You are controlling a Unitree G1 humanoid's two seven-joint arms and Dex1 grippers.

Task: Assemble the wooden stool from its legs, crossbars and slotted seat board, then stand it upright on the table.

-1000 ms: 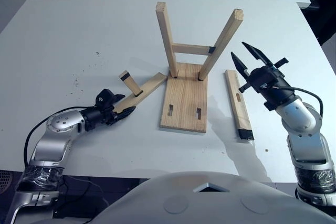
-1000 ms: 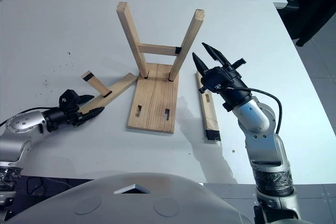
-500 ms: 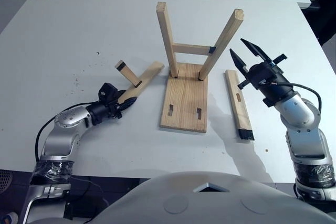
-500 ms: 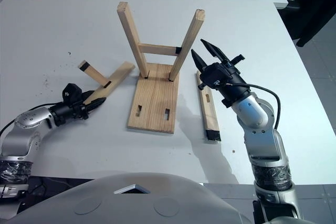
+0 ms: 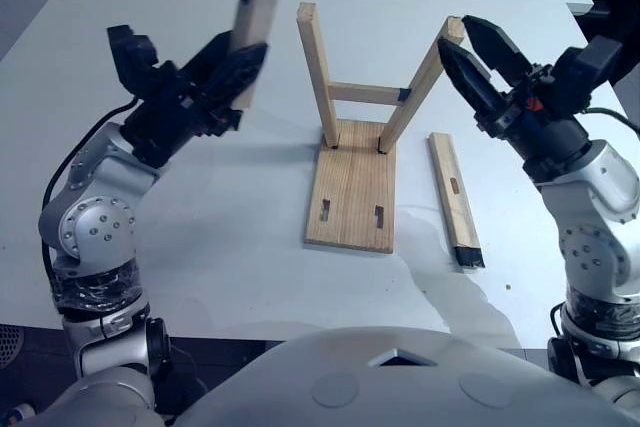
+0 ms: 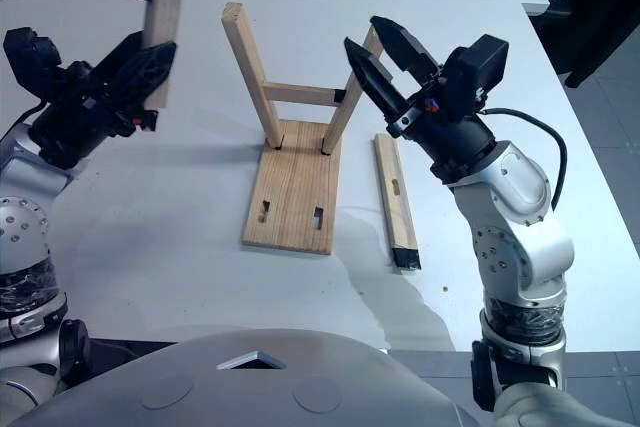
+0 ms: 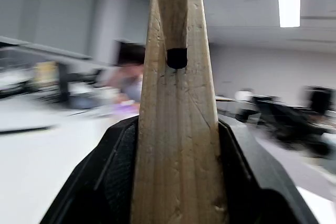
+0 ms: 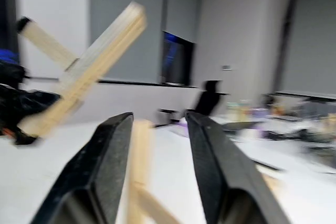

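The near half of the seat board [image 5: 350,192], with its two empty slots [image 5: 326,209], has free air above it, and bare counter [image 5: 220,217] lies open to its left. Its far end is fenced by the left upright leg [image 5: 318,72], the right upright leg [image 5: 418,82] and the crossbar [image 5: 365,93] between them, with the spread right claw [image 6: 363,34] close at the right leg's top. A loose leg [image 5: 453,197] lies flat just right of the board, and the left claw [image 5: 240,72] grips a leg-and-crossbar piece [image 5: 262,7] high over the left side, apart from the uprights.
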